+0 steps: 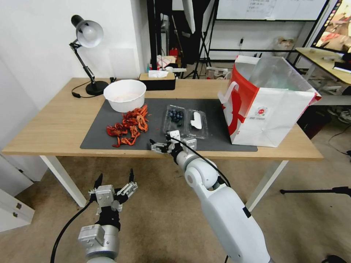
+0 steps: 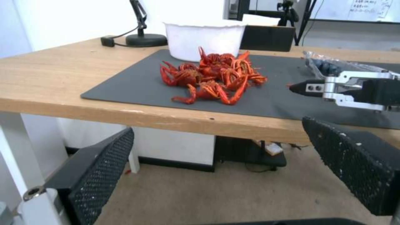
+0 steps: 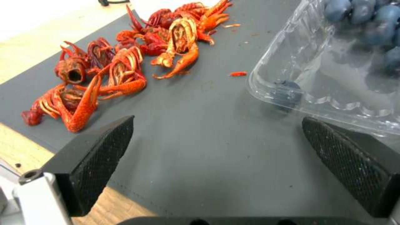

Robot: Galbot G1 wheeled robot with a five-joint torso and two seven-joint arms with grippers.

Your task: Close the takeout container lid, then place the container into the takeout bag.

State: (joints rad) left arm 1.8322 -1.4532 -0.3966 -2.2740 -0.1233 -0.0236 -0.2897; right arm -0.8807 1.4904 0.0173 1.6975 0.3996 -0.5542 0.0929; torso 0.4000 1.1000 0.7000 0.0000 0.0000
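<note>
The takeout container [image 1: 174, 117] lies open on the dark mat, with blueberries in its left half. Its lid [image 1: 197, 122], a clear half with a white label, lies flat to the right. My right gripper [image 1: 162, 141] hovers open over the mat's front edge, just in front of the container's berry half. In the right wrist view the right gripper [image 3: 217, 147] has nothing between its fingers, and the container [image 3: 333, 68] sits close beyond one fingertip. The takeout bag [image 1: 267, 106] stands open at the table's right end. My left gripper [image 1: 114, 179] hangs open in front of the table's front edge, over the floor.
A pile of red crayfish [image 1: 129, 126] lies on the mat [image 1: 106, 137] left of the container, with a white bowl [image 1: 125, 95] behind it. A desk lamp [image 1: 87, 36] and a tissue box [image 1: 158, 81] stand at the back of the table.
</note>
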